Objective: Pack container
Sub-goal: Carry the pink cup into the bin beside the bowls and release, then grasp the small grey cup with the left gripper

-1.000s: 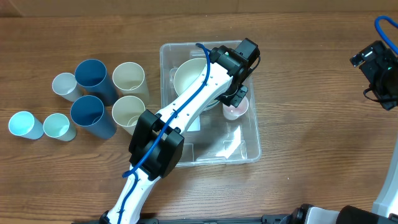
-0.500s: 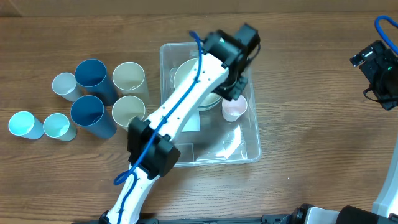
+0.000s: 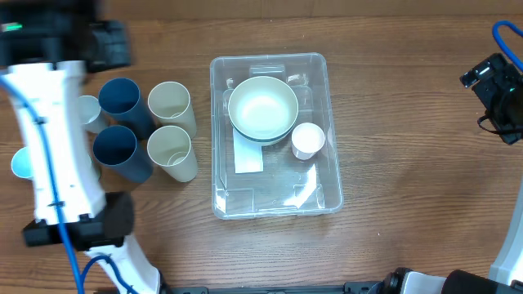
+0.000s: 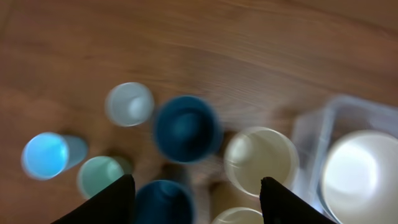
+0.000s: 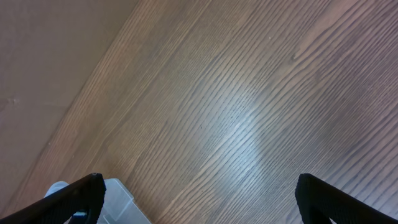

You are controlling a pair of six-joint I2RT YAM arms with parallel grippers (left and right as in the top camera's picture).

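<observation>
The container (image 3: 282, 192) lies between my two grippers; only the overhead shows it whole — cream bowl (image 3: 262, 108) and small white cup (image 3: 308, 140) inside — where my left wrist camera catches just one corner. My left gripper (image 4: 196, 183) hangs over the loose cups (image 4: 185, 127) beside it, fingers apart and empty; my right gripper (image 5: 199, 186), well off its other side, has its fingers spread wide above the table (image 5: 249, 93).

The counter (image 3: 409, 122) is warm brown wood with a fine streaked grain. The container (image 3: 327, 192) is clear plastic with a white label (image 3: 248, 157) on its base. The bowl (image 3: 262, 109) is cream and the small cup (image 3: 308, 140) white. Elsewhere there are two dark blue cups (image 3: 120, 98), two cream cups (image 3: 169, 102), a pale grey-blue cup (image 4: 129, 104), a sky-blue cup (image 4: 46, 155) and a mint-green cup (image 4: 99, 176). The left arm (image 3: 53, 139) is white with black joints.
</observation>
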